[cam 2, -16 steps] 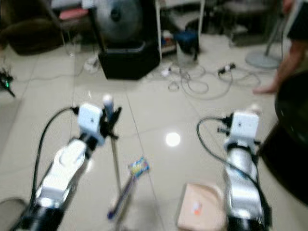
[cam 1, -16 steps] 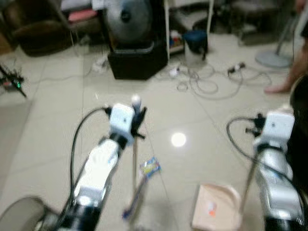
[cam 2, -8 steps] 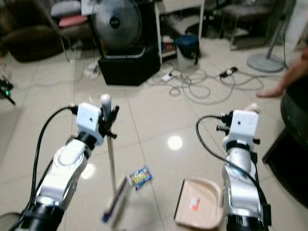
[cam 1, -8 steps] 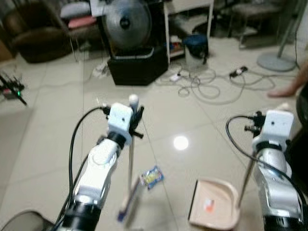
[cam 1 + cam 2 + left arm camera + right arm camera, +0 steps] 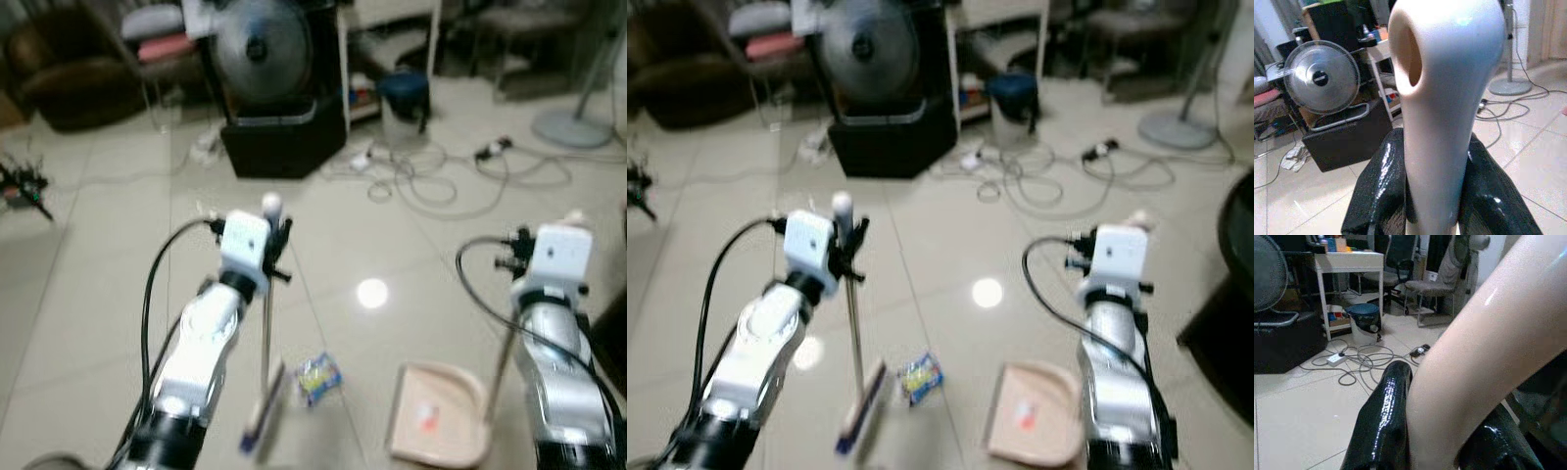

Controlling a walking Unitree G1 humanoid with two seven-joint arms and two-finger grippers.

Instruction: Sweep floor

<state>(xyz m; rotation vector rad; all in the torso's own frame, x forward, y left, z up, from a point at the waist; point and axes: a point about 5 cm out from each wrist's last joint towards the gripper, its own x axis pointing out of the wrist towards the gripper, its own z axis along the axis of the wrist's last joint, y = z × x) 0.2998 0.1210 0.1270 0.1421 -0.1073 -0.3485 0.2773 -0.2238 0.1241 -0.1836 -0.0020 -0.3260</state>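
The crumpled yellow-and-blue wrapper (image 5: 318,378) lies on the pale tile at lower centre, just beside the blue-bristled broom head (image 5: 263,421) and well short of the beige plastic dustpan (image 5: 438,426) at lower right. A hard stroke could flick it past the pan. The left gripper (image 5: 1422,196) is clamped on the white broom handle (image 5: 1442,93), forearm raised forward. The right gripper (image 5: 1442,431) grips the beige dustpan handle (image 5: 1484,347), arm similarly extended.

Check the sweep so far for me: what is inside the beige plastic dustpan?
Inside the beige plastic dustpan there is no litter, only a small orange-red sticker; the right arm hides its near right edge.
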